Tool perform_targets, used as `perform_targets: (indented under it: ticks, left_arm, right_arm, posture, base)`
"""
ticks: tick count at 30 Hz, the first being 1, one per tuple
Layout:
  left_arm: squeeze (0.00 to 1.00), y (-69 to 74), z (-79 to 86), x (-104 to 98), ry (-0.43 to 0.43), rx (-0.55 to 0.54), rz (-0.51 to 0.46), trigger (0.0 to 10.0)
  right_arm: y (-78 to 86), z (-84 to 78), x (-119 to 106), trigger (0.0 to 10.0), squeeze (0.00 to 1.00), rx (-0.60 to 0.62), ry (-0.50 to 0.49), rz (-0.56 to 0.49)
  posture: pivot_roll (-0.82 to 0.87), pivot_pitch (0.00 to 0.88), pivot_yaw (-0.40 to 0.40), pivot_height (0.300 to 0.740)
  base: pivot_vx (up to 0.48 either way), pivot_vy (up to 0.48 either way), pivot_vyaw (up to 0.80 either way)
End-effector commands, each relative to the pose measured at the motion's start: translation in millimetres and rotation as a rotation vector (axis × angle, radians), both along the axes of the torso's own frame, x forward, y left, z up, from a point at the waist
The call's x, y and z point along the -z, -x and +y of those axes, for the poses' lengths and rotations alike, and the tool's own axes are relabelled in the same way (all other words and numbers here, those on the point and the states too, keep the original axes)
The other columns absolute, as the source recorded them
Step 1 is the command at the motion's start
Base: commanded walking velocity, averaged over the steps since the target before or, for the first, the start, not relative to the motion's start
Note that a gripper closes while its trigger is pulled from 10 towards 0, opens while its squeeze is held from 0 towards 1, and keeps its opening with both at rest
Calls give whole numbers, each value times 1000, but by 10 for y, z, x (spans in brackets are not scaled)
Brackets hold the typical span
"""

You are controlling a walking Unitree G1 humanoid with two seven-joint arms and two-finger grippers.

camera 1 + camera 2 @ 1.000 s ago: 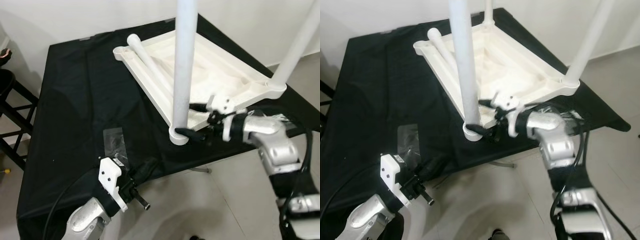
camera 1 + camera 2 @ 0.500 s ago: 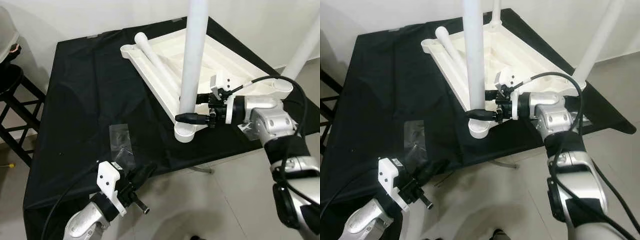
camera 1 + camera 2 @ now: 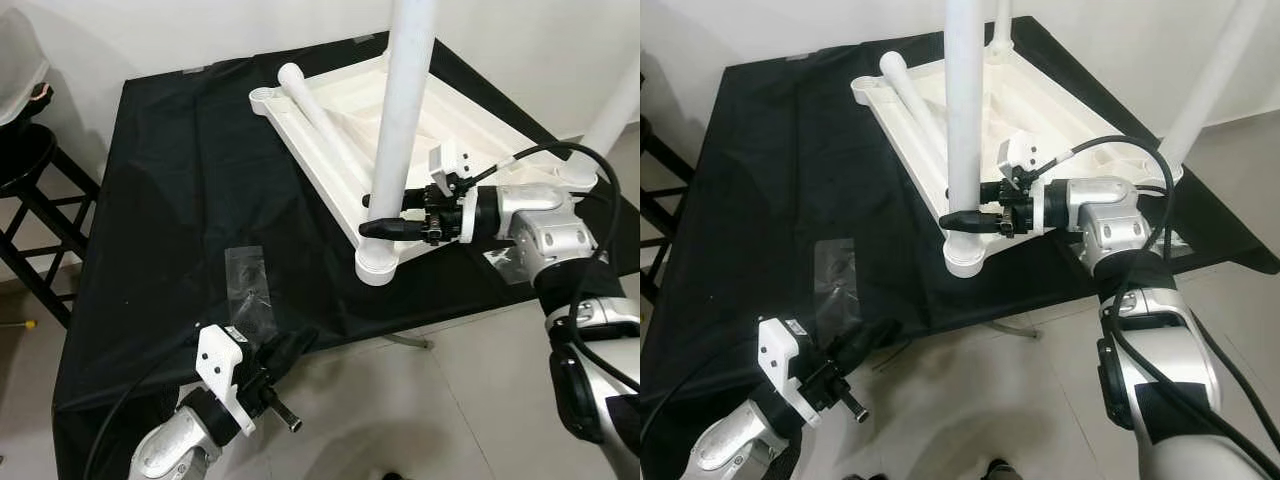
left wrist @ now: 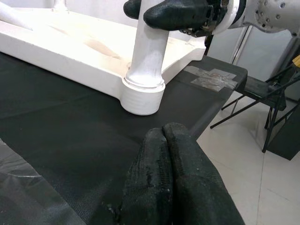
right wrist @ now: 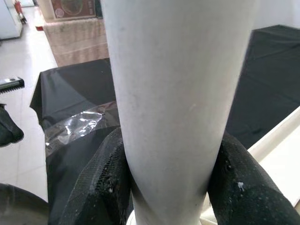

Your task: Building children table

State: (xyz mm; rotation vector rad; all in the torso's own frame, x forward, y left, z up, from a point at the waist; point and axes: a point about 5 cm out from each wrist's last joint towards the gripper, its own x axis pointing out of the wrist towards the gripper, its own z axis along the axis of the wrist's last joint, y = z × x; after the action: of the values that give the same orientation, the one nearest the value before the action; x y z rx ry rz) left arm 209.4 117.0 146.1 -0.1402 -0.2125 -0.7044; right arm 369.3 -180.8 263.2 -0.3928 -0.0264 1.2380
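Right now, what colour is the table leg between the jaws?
White; the table leg shows best in the right wrist view.

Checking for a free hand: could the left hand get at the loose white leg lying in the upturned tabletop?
Probably not from here: the left hand hangs off the table's near edge, and the loose leg lies at the far side, across the black cloth.

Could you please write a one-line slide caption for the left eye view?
Right gripper clamps an upright white leg standing in the upturned white tabletop on the black-draped table.

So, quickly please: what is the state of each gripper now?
Left gripper: closed, holding nothing, at the table's near edge.
Right gripper: closed around the upright white leg, just above its socket.
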Motion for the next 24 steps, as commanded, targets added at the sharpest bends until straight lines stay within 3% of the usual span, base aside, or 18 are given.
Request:
perform_targets:
  ticks: [1,6,8,9,10,12,13,14,20,24]
  left_arm:
    - [0,25,20,44,-13,-4,23,10000]
    - [0,25,25,44,-13,-4,24,10000]
    - [0,7,51,38,-14,-3,24,10000]
    - [0,7,51,38,-14,-3,24,10000]
    - [0,-6,62,36,-15,-2,24,10000]
    - [0,-6,62,36,-15,-2,24,10000]
    - [0,-16,69,35,-16,0,23,10000]
    - [0,-33,68,38,-18,3,23,10000]
    - [0,-62,71,40,-20,2,21,10000]
    - [0,-71,78,33,-16,-10,17,10000]
  right_arm:
    - [21,-57,130,10000,0,115,40,-29]
    - [47,-12,153,10000,0,190,-29,-42]
    - [105,215,436,10000,0,582,-227,-60]
    - [105,215,436,10000,0,582,-227,-60]
    - [220,323,631,10000,0,774,-283,-55]
    - [220,323,631,10000,0,774,-283,-55]
    - [339,406,771,10000,0,903,-314,-51]
    - [417,556,916,10000,0,943,-318,-43]
    - [459,820,1110,10000,0,935,-244,-65]
    - [479,863,1089,10000,0,949,-226,-62]
  posture:
    - [10,246,36,740]
    - [10,246,36,740]
    - [-6,249,53,740]
    - [-6,249,53,740]
    - [-10,246,57,740]
    - [-10,246,57,740]
    - [-11,244,58,740]
    - [-2,234,71,740]
    - [1,231,64,740]
    - [0,231,59,740]
  base:
    - [0,0,0]
    - [0,0,0]
    - [0,0,0]
    - [0,0,0]
    - [0,0,0]
    - [0,0,0]
    - [0,0,0]
    - [0,0,0]
    - [0,0,0]
    - [0,0,0]
